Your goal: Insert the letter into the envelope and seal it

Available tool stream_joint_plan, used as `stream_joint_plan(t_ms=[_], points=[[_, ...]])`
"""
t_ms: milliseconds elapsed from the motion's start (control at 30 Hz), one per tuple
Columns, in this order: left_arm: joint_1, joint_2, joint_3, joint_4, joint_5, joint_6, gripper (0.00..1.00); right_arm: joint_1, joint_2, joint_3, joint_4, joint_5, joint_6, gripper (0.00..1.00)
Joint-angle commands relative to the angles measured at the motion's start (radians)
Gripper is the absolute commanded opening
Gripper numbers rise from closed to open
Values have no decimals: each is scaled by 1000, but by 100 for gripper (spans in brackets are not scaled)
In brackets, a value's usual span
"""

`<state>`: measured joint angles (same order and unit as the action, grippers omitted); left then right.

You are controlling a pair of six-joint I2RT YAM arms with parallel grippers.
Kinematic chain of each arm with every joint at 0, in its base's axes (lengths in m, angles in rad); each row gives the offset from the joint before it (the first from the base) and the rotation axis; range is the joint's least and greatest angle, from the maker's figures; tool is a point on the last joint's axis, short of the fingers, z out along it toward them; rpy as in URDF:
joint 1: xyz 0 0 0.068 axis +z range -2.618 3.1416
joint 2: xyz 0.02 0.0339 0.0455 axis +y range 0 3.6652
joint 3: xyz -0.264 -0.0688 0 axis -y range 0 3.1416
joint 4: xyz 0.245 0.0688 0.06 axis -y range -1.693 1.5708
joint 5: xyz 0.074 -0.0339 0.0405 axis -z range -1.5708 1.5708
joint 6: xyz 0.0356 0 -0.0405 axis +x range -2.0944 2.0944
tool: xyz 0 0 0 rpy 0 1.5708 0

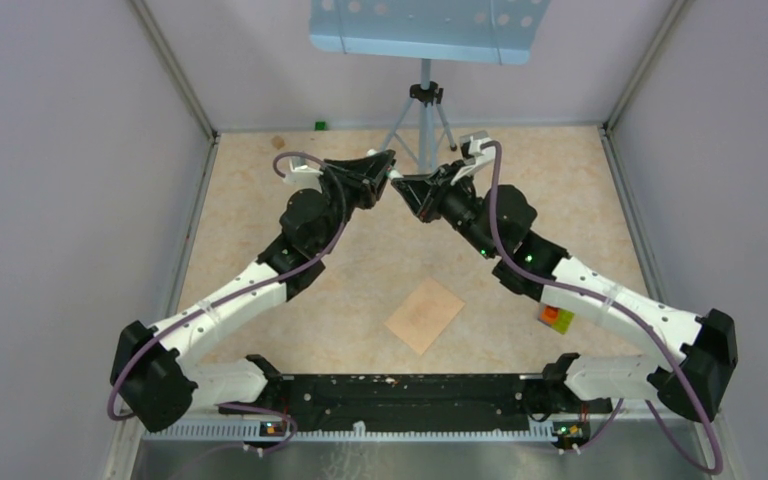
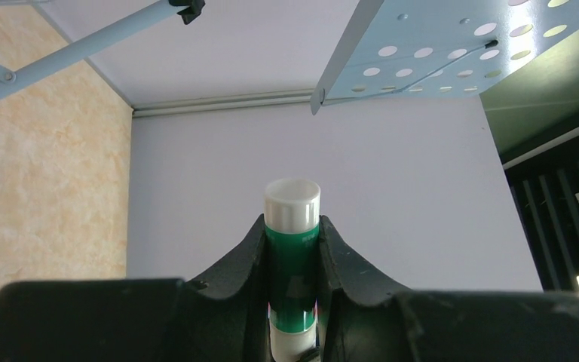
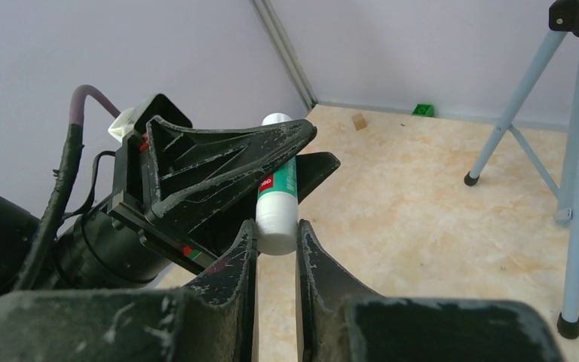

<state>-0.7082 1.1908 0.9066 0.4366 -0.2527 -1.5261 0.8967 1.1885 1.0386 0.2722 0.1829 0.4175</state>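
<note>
Envelope [image 1: 425,315] flat, turned diamond-wise

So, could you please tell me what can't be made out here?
- Letter: in no view; whether it lies inside the envelope, the top view cannot show.
- Envelope flap: too small in the top view to tell sealed or open.
- Glue stick label: covered by the left gripper, left wrist view.
- Coloured block: partly hidden by the right arm, top view.

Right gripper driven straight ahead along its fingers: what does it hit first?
The glue stick: its white end sits right ahead, held by the left gripper. Depth unclear; it may already touch.
</note>
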Motion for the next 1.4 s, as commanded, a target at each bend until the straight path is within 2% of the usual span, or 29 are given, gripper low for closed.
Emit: stream_joint_plan(t_ms=[0, 333, 667, 1033, 1100, 1200, 1267, 1367], points=[[-86, -22, 53, 17, 143, 52, 0, 24, 48, 68, -18, -51, -13, 0], [-102, -11, 90, -46, 168, 114, 0, 24, 72, 106, -51, -41, -21, 0], [-113, -11, 115, -161, 190, 238, 0, 21, 82, 166, -121, -43, -50, 0], [-125, -21, 106, -196, 141, 338, 0, 21, 98, 230, -195, -49, -32, 1], [-124, -29, 104, -198, 107, 393, 0, 20, 89, 246, -239, -56, -26, 13], [-117, -58, 74, -155, 66, 476, 0, 21, 41, 239, -307, -58, -18, 38], [-111, -76, 60, -117, 71, 542, 0, 20, -4, 218, -362, -58, -14, 46], [-96, -99, 40, -83, 88, 624, 0, 19, -73, 191, -442, -67, -7, 51]])
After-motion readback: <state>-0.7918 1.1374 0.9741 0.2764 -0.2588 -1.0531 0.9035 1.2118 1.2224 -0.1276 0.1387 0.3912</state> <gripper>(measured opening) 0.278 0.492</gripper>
